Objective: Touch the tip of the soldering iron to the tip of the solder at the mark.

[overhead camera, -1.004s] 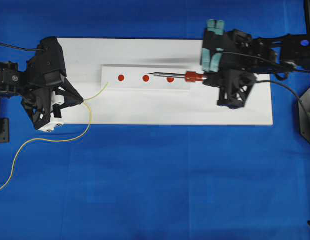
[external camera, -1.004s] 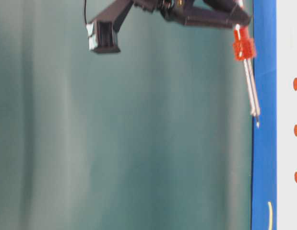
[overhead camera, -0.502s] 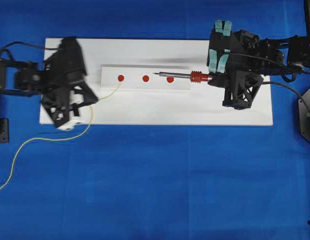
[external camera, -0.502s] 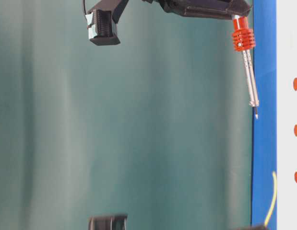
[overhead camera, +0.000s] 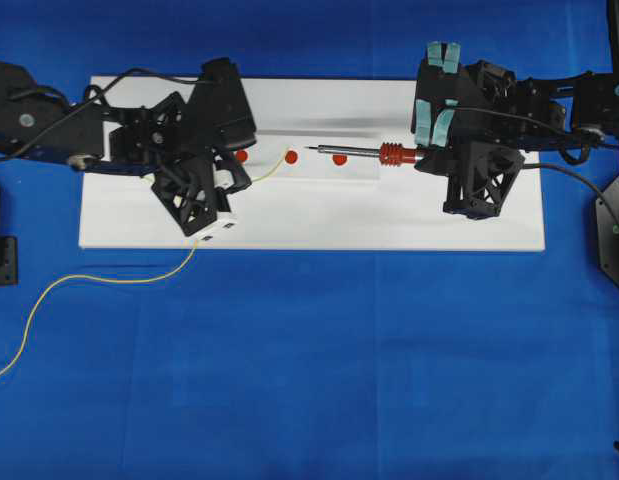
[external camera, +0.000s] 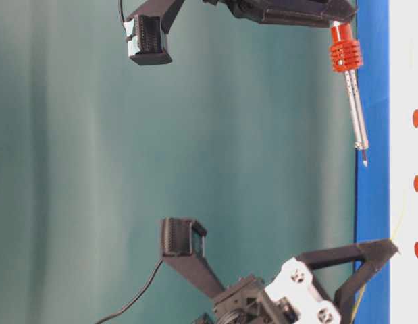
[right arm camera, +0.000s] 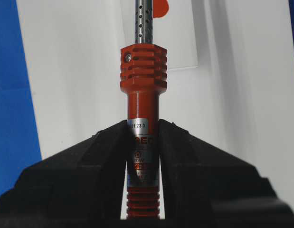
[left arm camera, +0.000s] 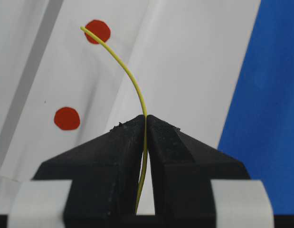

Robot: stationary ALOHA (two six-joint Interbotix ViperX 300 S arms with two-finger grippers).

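Note:
My left gripper [overhead camera: 245, 182] is shut on the thin yellow-green solder [overhead camera: 269, 168]. The solder's free end reaches the middle red mark [overhead camera: 291, 157]. In the left wrist view the solder [left arm camera: 132, 80] curves up from the gripper [left arm camera: 146, 118], and its tip lies at the edge of the far mark [left arm camera: 97, 31]. My right gripper [overhead camera: 421, 155] is shut on the red-orange soldering iron [overhead camera: 394, 154]. The iron's dark tip points left, just right of the middle mark and above the strip. The iron [right arm camera: 143, 90] stands between the black fingers of the gripper [right arm camera: 143, 126]. The table-level view shows the iron [external camera: 350, 101] held above the board.
Three red marks lie in a row on a raised white strip [overhead camera: 359, 172], which sits on a white board [overhead camera: 469, 230] over blue cloth. The left mark [overhead camera: 241, 155] is partly under my left gripper. Loose solder [overhead camera: 89, 280] trails off left. A black cord [overhead camera: 579, 180] runs right.
My left arm has moved right with the solder, carrying its tip from by the left mark to the middle mark. The right gripper and iron have barely moved.

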